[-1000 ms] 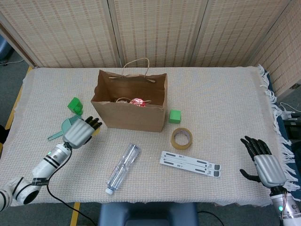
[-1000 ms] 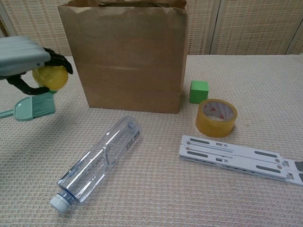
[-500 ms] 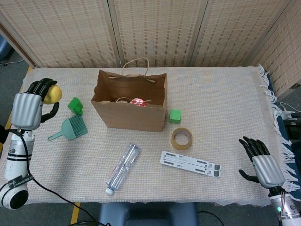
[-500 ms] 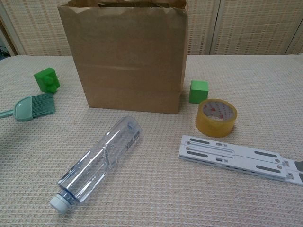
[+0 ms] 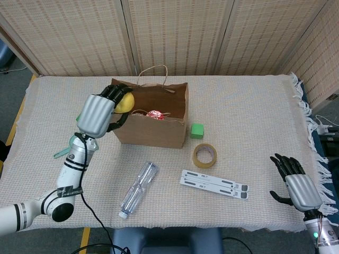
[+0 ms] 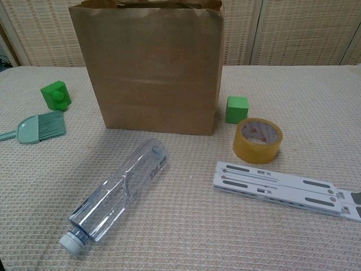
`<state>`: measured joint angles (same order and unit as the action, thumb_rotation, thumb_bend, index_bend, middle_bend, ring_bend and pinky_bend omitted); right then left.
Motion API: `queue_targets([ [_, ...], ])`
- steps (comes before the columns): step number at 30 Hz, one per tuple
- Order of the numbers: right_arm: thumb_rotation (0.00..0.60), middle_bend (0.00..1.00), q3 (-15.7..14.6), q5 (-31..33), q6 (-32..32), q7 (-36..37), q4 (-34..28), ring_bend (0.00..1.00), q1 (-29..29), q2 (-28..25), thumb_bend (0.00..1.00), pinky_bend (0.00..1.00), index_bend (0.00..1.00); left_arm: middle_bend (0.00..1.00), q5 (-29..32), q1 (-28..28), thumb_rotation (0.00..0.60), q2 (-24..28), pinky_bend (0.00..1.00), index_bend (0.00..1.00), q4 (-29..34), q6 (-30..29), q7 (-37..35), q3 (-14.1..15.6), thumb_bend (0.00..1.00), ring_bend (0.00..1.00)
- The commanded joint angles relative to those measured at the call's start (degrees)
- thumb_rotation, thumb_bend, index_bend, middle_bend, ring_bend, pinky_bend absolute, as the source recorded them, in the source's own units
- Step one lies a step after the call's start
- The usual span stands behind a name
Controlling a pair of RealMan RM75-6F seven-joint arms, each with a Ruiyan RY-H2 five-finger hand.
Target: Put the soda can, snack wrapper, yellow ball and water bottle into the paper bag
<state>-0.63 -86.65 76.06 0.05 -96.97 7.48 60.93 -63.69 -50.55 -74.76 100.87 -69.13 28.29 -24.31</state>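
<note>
The table (image 5: 254,116) in front of me is covered with a pale woven cloth, and the paper bag (image 5: 150,114) stands upright on it, open at the top, near the far middle. Inside the bag I can see something red and white, but it is too small for me to tell what it is. My left hand (image 5: 100,112) is raised at the left upper edge of the bag, and its fingers are closed around the yellow ball (image 5: 124,103), which is over the bag's left rim. My right hand (image 5: 295,182) is near the right front corner of the table; it holds nothing and its fingers are spread apart. The water bottle (image 6: 117,196) lies on its side in front of the bag, with its cap toward me. To the right of the bottle lies a flat grey folding stand (image 6: 282,189), and just behind it a roll of tape (image 6: 258,140). A green cube (image 6: 237,109) sits just beside the bag's right lower corner. On the left of the bag there are a green brush (image 6: 38,127) and a green block (image 6: 56,95).
</note>
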Motion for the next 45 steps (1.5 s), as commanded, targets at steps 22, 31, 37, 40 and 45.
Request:
queue_targets([
  [22, 0.6, 0.0, -0.06, 0.87, -1.02, 0.92, -0.65, 0.0, 0.15, -0.92, 0.13, 0.0, 0.0, 0.2, 3.74, -13.61, 0.6, -16.46, 0.37, 0.24, -18.78, 5.99, 4.41, -0.25, 0.39, 0.16],
  [31, 0.6, 0.0, -0.04, 1.03, -1.05, 0.32, -0.74, 0.0, 0.14, -0.81, 0.13, 0.0, 0.0, 0.06, 4.24, -13.42, 0.6, -15.32, 0.25, 0.05, -16.74, 4.55, 5.15, -0.28, 0.38, 0.04],
  [37, 0.6, 0.0, -0.03, 0.94, -0.88, 0.4, -0.62, 0.0, 0.07, -0.83, 0.13, 0.0, 0.0, 0.05, 4.59, -13.05, 0.6, -14.5, 0.24, 0.04, -15.43, 3.79, 5.31, -0.13, 0.38, 0.02],
  [40, 0.6, 0.0, -0.01, 0.97, -0.83, 0.58, -0.59, 0.0, 0.04, -0.91, 0.13, 0.0, 0.0, 0.05, 4.17, -11.99, 0.6, -13.32, 0.24, 0.06, -14.15, 2.6, 5.25, 0.28, 0.38, 0.03],
  [45, 0.6, 0.0, -0.11, 0.98, -0.97, 0.68, -0.55, 0.0, 0.01, -1.08, 0.13, 0.0, 0.0, 0.06, 2.06, -7.28, 0.6, -7.17, 0.26, 0.1, -8.28, -0.65, 3.47, 1.41, 0.38, 0.04],
])
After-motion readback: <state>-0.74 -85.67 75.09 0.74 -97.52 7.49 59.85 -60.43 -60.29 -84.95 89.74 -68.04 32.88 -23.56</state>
